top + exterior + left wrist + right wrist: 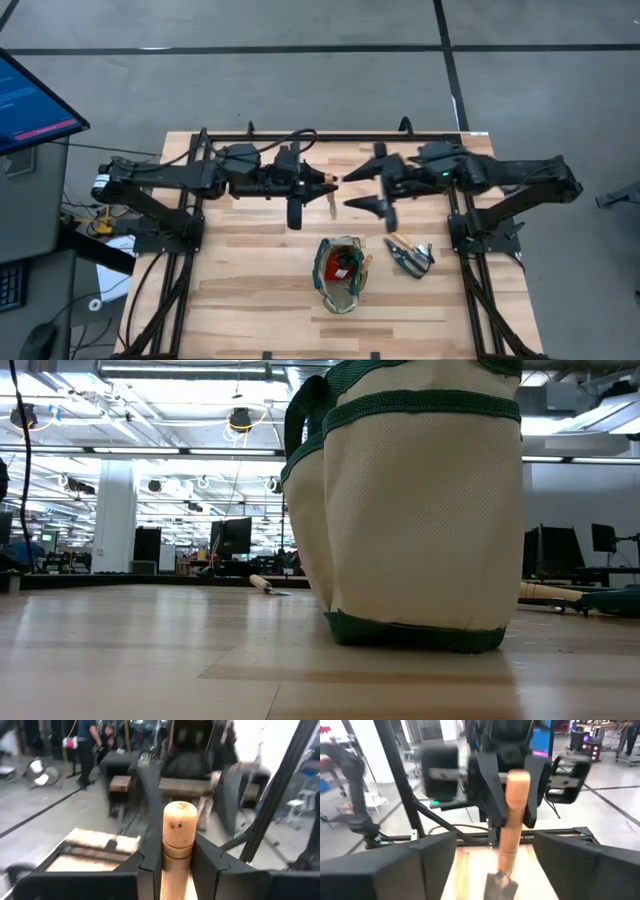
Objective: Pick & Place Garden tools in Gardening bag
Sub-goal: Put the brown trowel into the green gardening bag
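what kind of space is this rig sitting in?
Looks like an open-plan robotics lab or workshop: exposed ceiling ducts and strip lights, rows of monitors behind the wooden table, taped concrete floor.

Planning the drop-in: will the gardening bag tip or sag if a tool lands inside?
Probably stays put: the gardening bag stands upright on a broad flat base. Its woven fabric walls look soft, so a rim nudge may dent them.

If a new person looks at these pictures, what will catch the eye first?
First, the two arms meeting nose to nose above the table's far half: the left gripper is shut on a wooden-handled tool, facing the right gripper. Next, the gardening bag near the front middle, with pruning shears lying to its right.
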